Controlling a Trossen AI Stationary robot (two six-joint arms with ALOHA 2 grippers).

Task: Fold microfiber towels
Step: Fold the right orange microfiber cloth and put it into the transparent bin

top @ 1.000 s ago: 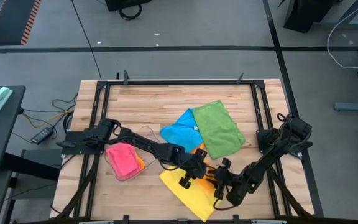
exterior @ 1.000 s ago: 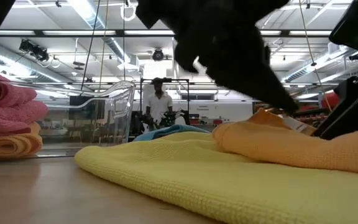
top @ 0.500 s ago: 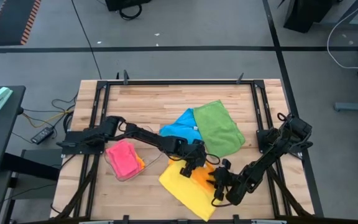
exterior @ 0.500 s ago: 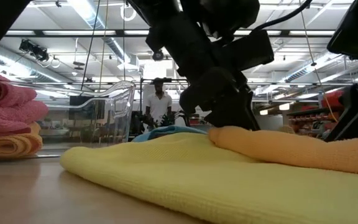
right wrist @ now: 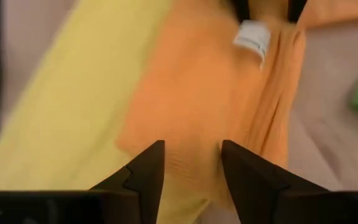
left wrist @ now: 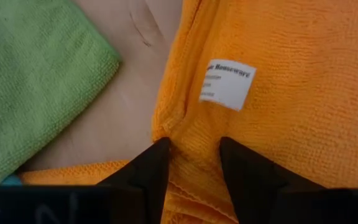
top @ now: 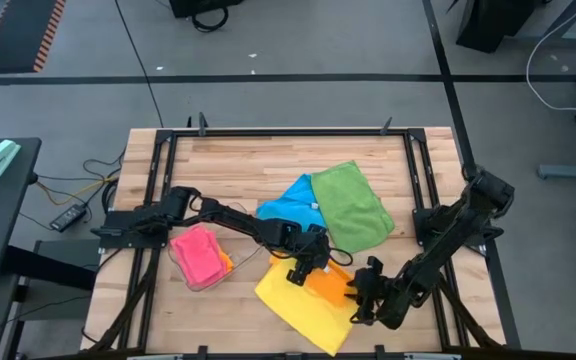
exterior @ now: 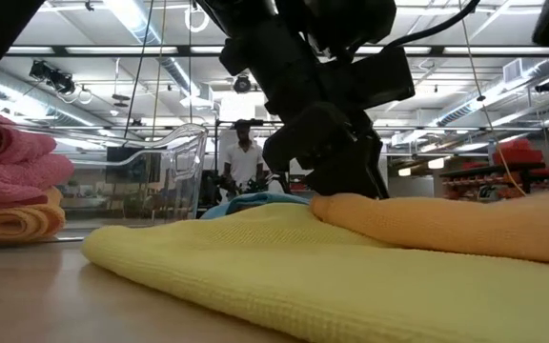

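Orange towel [left wrist: 278, 112] (on yellow towel [top: 293, 305]) under open left pincer [left wrist: 194, 149].

orange towel [top: 326, 281], yellow towel [top: 293, 303], green towel [top: 351, 206], blue towel [top: 288, 208]

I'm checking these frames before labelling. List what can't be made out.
- Orange towel: high view, its upper edge sits under the left gripper, so its fold state is hidden.
- Tag: left wrist view, smaller print too small to read.
- Blue towel: partly covered by the green towel.
- Right gripper: high view too small to show whether it touches the orange towel; right wrist view blurred.
- Tray: contents cut off at the low view's left edge.
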